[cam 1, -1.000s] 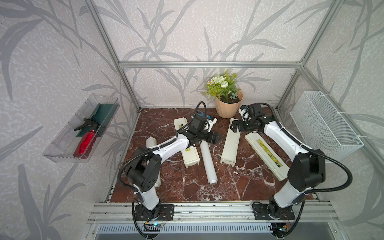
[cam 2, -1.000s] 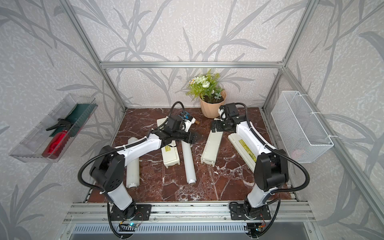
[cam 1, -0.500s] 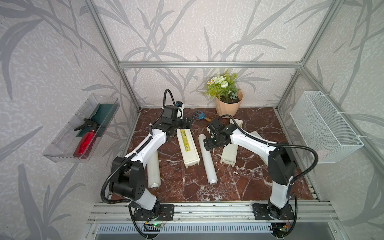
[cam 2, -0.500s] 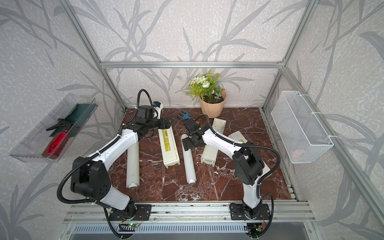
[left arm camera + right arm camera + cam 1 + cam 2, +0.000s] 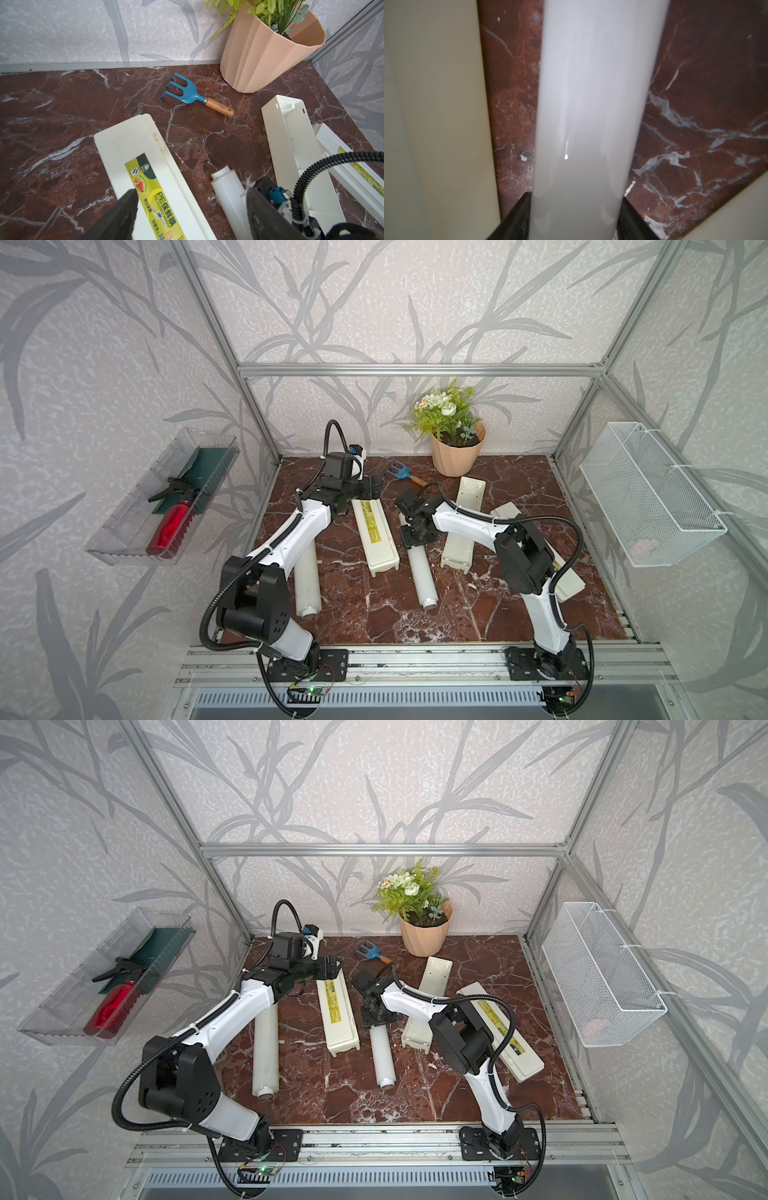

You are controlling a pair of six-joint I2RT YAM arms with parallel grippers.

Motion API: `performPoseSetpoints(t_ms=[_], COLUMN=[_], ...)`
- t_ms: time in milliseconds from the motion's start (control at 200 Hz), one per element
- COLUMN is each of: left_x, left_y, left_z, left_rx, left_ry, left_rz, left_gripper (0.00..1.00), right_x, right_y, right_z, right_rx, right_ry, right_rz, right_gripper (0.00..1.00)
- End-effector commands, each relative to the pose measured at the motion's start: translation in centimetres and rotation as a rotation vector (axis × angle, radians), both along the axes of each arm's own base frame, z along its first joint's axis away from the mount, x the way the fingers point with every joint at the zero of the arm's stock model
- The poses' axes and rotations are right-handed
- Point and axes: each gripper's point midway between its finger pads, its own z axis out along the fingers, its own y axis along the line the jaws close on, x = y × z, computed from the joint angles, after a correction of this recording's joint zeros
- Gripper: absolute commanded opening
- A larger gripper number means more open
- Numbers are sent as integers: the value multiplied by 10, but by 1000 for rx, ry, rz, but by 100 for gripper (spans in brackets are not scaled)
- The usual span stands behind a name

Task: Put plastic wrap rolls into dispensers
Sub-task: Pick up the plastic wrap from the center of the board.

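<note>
Centre of table point(image 5: 365, 614): middle roll point(image 5: 422, 576) lies flat between the two dispensers.
Right gripper point(image 5: 576, 199): closing around the middle roll's far half, not yet gripping it, fingers point(image 5: 517, 220) on both its sides.
Left gripper point(image 5: 371, 489): spread wide, empty, above the far end of the left dispenser point(image 5: 376, 537).
Left dispenser: lid down, label up.
Right dispenser point(image 5: 424, 1006): open, its labelled lid point(image 5: 500, 1029) lying alongside.
Left roll point(image 5: 264, 1052): flat, partly under the left arm.
</note>
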Motion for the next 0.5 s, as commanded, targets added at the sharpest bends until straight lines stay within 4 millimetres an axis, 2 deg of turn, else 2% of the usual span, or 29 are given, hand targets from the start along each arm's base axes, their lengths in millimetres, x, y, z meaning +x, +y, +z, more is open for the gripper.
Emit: performPoseSetpoints(t_ms=[0,55,125,210,245,350,495], left_x=[-2,-2,-1,0,0,0,1], left_y=[4,4,3,1,1,0,-1], left_z=[1,2,1,2,3,6,11], left_rx=[7,3,-4,-14,-15,-17,-25], left_ry=[-2,-3,-1,-1,-3,-11,-26], left_rz=[4,5,4,-1,-1,0,-2], left_gripper=[82,82,82,82,82,82,82], right_x=[-7,-7,-9,-12,-13,-9,0], right_y=[-13,-12,-10,-3,-1,5,4], right_z=[-30,-34,-39,-41,-37,-5,61], right_rx=[-75,-79,-73,-27,-10,74,204], right_ry=[63,76,91,126,136,78,-18], right_rz=[-23,-24,-25,-26,-33,-50,-74], right_gripper=[58,57,46,22,20,18,13])
